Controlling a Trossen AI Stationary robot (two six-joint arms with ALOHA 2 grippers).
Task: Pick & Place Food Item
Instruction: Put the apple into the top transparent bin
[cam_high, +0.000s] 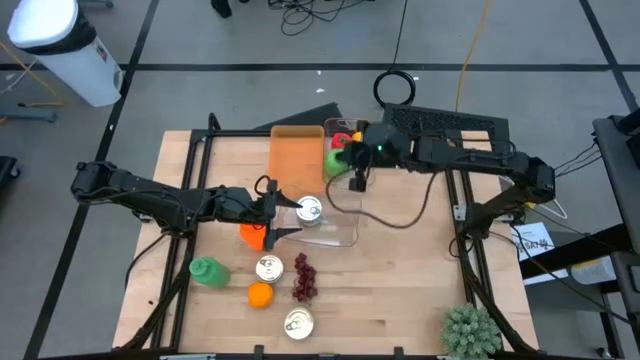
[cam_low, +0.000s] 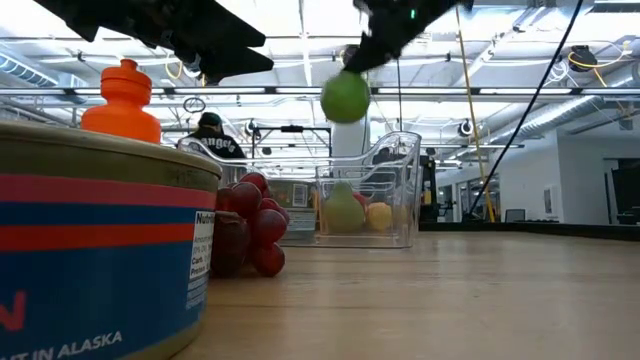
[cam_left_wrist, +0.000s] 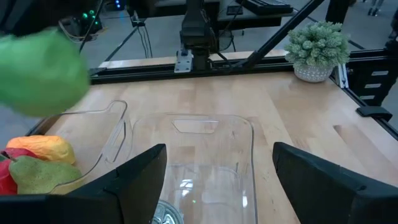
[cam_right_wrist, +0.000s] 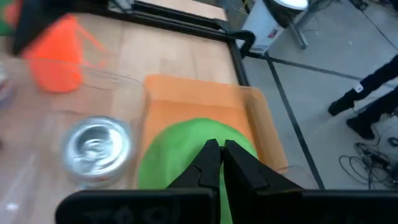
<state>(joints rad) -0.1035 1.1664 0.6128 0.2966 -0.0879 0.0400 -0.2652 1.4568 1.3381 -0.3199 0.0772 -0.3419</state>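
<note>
The pale wooden table (cam_high: 400, 290) carries everything, and the move turns on what hangs above its far middle: a round green fruit, apple-like, (cam_high: 336, 160) lies directly beneath the right gripper (cam_high: 358, 180), whose fingers are pinched together over the top of the fruit, apparently on its stem. In the low view the fruit (cam_low: 345, 97) hangs clear in the air above the far clear plastic container (cam_low: 368, 205). It is round, so it has no long axis to align.

Just below it lie an orange rectangular tray (cam_high: 297, 165) to its left and the clear bin (cam_high: 340, 215) on the near side; a second clear container at the far edge already holds a pear, a yellow fruit and something red (cam_left_wrist: 37, 163). Which receptacle is meant I cannot tell.

The left gripper (cam_high: 272, 212) is at the clear bin's left edge, jaws spread wide and empty, pointing right across the bin, with a silver tin (cam_high: 309, 210) inside the bin just ahead of it. The right arm has the fruit, and room to lower is clear, as the left gripper is off at the near bin.

Near the front sit a green bottle (cam_high: 207, 271), two more tins (cam_high: 268, 267), an orange (cam_high: 260, 295) and dark red grapes (cam_high: 304, 281), well apart from the drop zone.
</note>
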